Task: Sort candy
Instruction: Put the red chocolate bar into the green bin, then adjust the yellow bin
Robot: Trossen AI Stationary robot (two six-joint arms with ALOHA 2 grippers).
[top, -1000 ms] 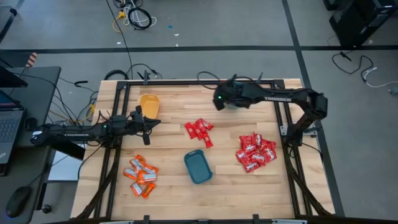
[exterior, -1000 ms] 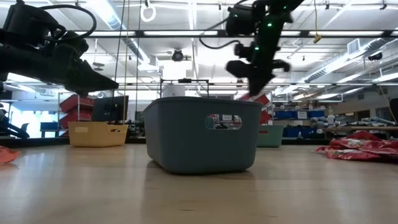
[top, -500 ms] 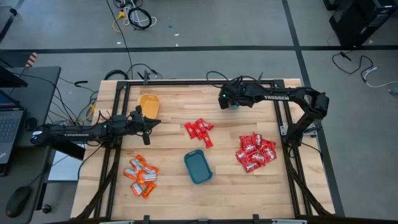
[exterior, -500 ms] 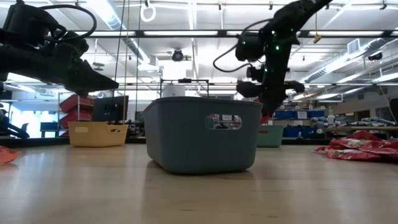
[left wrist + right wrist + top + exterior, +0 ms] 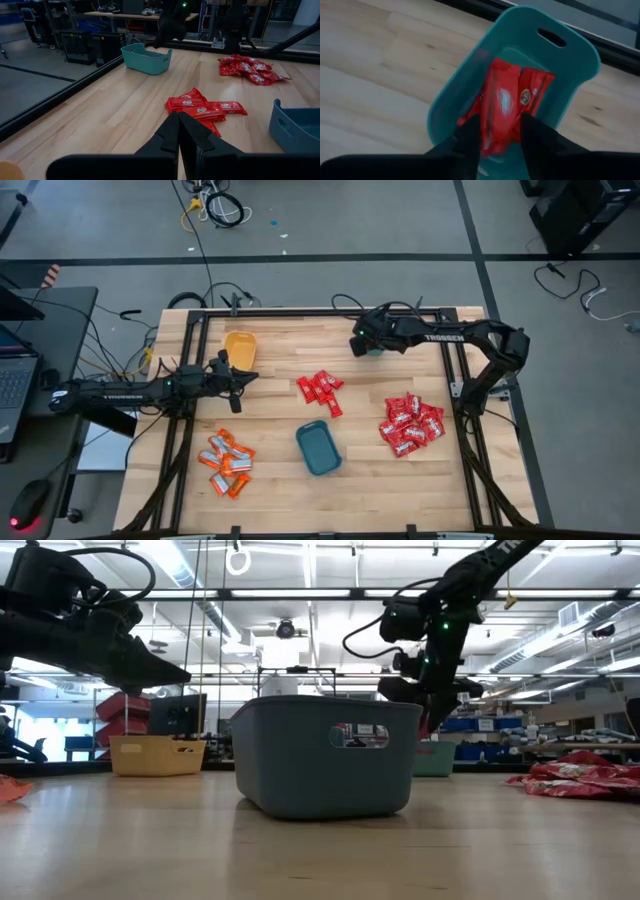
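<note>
My right gripper (image 5: 497,135) hangs directly over the teal bin (image 5: 570,55), so that a narrow red bar (image 5: 499,107) lying between my fingers falls inside its walls. The fingers stand apart either side of the bar; whether they still touch its wrapper I cannot tell. A second red bar (image 5: 536,90) already lies on the bin's floor, touching the first. In the high view the teal bin (image 5: 374,351) is mostly hidden under this gripper. The remaining narrow red bars (image 5: 320,391) lie near it, toward the table's centre; the wider red packets (image 5: 411,424) lie farther toward the near edge; the orange-and-white packets (image 5: 226,463) lie well apart, across the table. My left gripper (image 5: 240,379), fingers together and empty, waits between the yellow bin (image 5: 239,347) and the orange-and-white packets.
</note>
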